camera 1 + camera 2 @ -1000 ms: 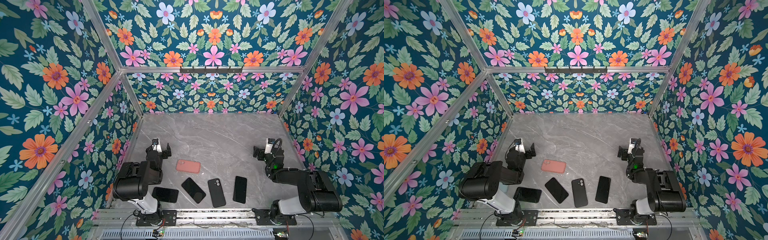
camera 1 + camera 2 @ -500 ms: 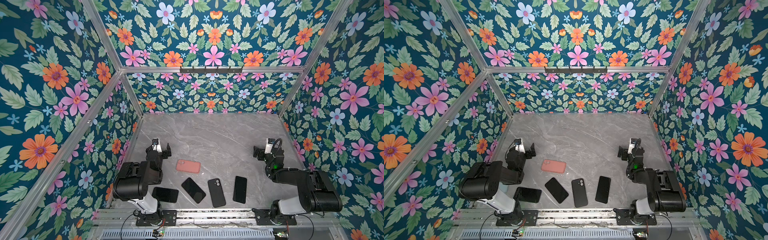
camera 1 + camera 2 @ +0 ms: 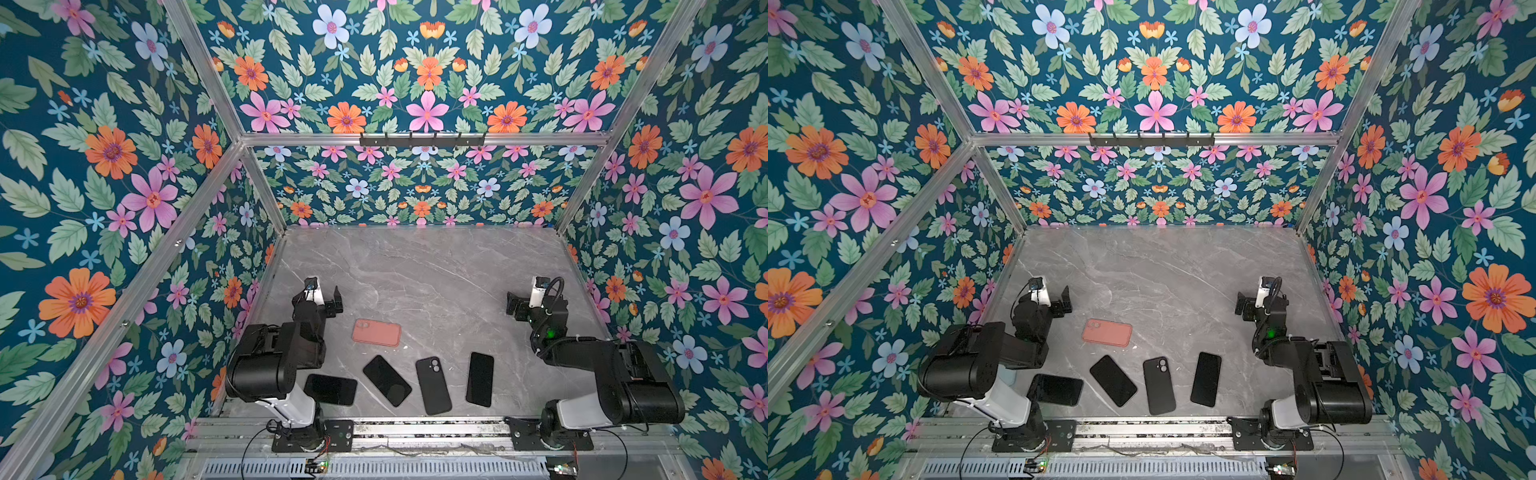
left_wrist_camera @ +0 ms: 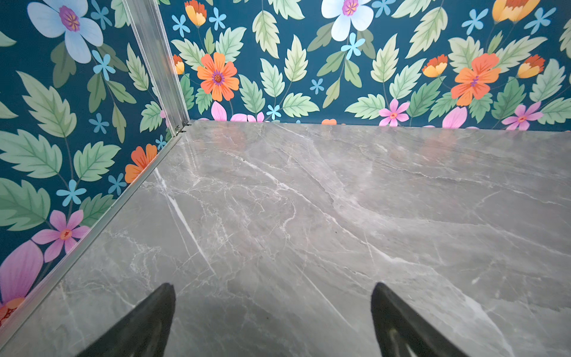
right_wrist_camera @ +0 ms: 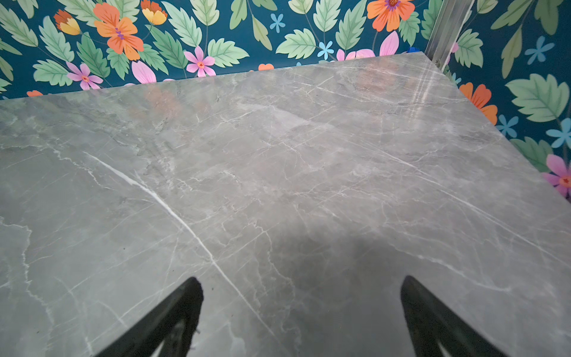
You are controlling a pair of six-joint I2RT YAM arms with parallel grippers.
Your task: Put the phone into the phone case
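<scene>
at the front edge of the grey marble-patterned worktop [image 3: 436,270], in both top views, a loose row of four flat black slabs. from left to right: a glossy black phone lying crosswise [image 3: 330,389] just beside the left arm's base, a slanted black phone [image 3: 387,380], a matte black phone with camera lenses facing up [image 3: 433,386], and a straight-lying black phone [image 3: 480,379]. all four apart from one another, none touched. lens-up one perhaps a case rather than a phone: cannot tell.

just behind the row, left of centre: a salmon-pink rounded rectangular phone case [image 3: 376,332], flat, long side running across, camera cutout at its left end, apart from every phone.

further back, left end effector [image 4: 273,287] with fingers spread wide, gripping nothing, over bare worktop near the left wall, behind and left of the pink case. right end effector [image 5: 301,281] likewise spread wide and empty, well right of the phones.

beyond both, bare worktop up to the floral-patterned back wall [image 3: 415,195].
</scene>
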